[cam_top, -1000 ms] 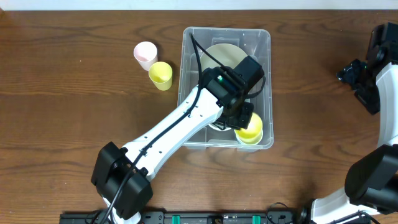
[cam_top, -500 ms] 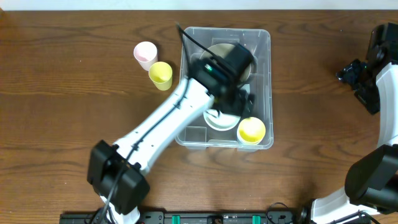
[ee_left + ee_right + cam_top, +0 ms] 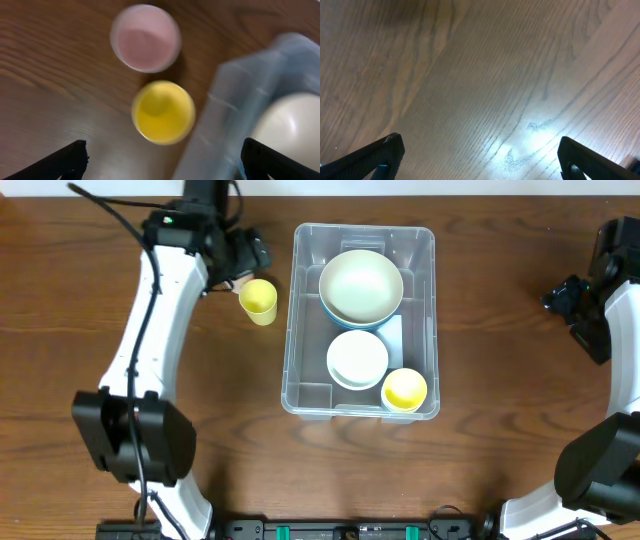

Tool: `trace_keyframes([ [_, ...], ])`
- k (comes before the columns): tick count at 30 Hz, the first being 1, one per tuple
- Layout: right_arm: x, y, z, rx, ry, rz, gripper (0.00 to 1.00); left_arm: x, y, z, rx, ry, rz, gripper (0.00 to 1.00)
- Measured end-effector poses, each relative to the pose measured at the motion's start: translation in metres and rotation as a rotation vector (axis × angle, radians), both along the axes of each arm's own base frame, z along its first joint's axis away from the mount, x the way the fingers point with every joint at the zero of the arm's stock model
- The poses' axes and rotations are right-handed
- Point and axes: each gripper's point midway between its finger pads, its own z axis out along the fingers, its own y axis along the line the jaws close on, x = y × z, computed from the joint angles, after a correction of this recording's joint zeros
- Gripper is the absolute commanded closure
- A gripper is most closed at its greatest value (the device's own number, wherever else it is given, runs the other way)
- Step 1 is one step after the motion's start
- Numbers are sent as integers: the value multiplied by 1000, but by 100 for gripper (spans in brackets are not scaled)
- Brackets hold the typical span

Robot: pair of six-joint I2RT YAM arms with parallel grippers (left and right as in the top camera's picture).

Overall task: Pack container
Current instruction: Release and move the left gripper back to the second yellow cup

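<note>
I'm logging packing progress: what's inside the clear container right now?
The container holds a large pale bowl, a smaller white dish and a yellow cup. A white label shows partly on the base; anything under the bowl and dish is covered.

The brown wood-grain tabletop (image 3: 480,380) carries the clear plastic container (image 3: 305,392), which stands near the middle, toward the far edge. Just beside its left wall stands a yellow cup (image 3: 259,300), mouth up. A pink cup (image 3: 145,37), also mouth up, stands close to the yellow one on the side away from the container.
</note>
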Motion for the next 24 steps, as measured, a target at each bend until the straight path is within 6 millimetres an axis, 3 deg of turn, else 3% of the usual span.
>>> trace_keyframes([
  [3, 0, 0, 0, 0, 0, 0, 1, 6, 14, -33, 3, 75, 39, 2],
  [9, 0, 0, 0, 0, 0, 0, 1, 6, 16, -97, 9, 222, 55, 2],
  [15, 0, 0, 0, 0, 0, 0, 1, 3, 14, -116, 2, 269, 70, 1],
  [16, 0, 0, 0, 0, 0, 0, 1, 3, 14, -116, 0, 270, 70, 7],
  [20, 0, 0, 0, 0, 0, 0, 1, 2, 14, -118, -4, 276, 75, 44],
  [24, 0, 0, 0, 0, 0, 0, 1, -1, 14, -120, -3, 286, 78, 62],
])
